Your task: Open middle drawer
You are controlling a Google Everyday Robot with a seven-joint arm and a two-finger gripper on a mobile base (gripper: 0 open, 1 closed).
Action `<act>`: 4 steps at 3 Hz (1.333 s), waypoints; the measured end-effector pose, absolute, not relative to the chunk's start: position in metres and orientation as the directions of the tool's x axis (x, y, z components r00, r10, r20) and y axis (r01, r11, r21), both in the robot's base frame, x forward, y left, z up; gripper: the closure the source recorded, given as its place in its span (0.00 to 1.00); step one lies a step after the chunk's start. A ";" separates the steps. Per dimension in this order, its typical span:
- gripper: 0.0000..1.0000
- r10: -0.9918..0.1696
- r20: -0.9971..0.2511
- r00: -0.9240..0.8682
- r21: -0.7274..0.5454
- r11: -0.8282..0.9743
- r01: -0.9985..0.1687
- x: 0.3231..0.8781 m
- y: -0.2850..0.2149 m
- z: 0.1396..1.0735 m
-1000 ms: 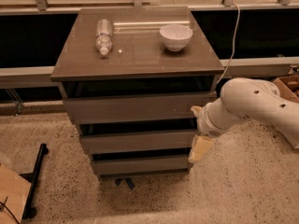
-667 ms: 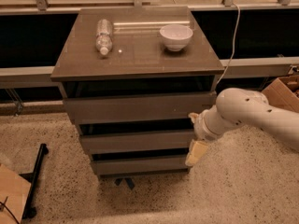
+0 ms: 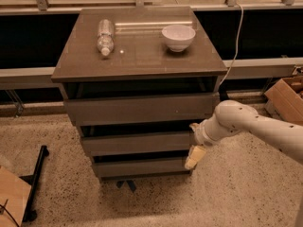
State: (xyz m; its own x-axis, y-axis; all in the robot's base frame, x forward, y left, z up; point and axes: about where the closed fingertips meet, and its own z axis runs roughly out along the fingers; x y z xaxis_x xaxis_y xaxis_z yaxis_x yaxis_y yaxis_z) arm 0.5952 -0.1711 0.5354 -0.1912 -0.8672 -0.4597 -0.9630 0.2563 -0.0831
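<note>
Arm: white arm (image 3: pixel 255 126) comes in from 3 o'clock, wrist bent down at the cabinet (image 3: pixel 137 65) right side.
Gripper: gripper (image 3: pixel 194 143) at the right end of the middle drawer (image 3: pixel 137 143); open.
Drawer: second of three, dark gap above its front.
Top: bottle (image 3: pixel 105 37) lying at 10 o'clock, bowl (image 3: pixel 178 37) at 1 o'clock.
Room: speckled floor (image 3: pixel 227 193); cardboard box (image 3: pixel 286 96) at 3 o'clock; black stand (image 3: pixel 35 183) at 8 o'clock.

You get warm, dim light from above: glare streaks the desk (image 3: pixel 142 56) top, drawer gaps fall black, shadow pools on the floor (image 3: pixel 236 193) beneath. The tool (image 3: pixel 194 152), at the right end of the middle drawer (image 3: pixel 137 143), catches light.
</note>
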 end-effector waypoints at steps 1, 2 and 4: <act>0.00 -0.865 -0.460 -0.200 -0.077 0.264 -0.961 0.597 -0.171 0.531; 0.00 -0.860 -0.442 -0.257 -0.057 0.313 -0.948 0.601 -0.168 0.520; 0.00 -0.820 -0.475 -0.318 -0.076 0.399 -0.914 0.637 -0.176 0.487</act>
State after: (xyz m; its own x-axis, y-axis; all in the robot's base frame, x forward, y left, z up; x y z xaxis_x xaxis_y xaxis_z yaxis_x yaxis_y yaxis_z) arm 0.6368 -0.1756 0.4870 -0.3184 -0.8202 -0.4753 -0.9138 0.3989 -0.0763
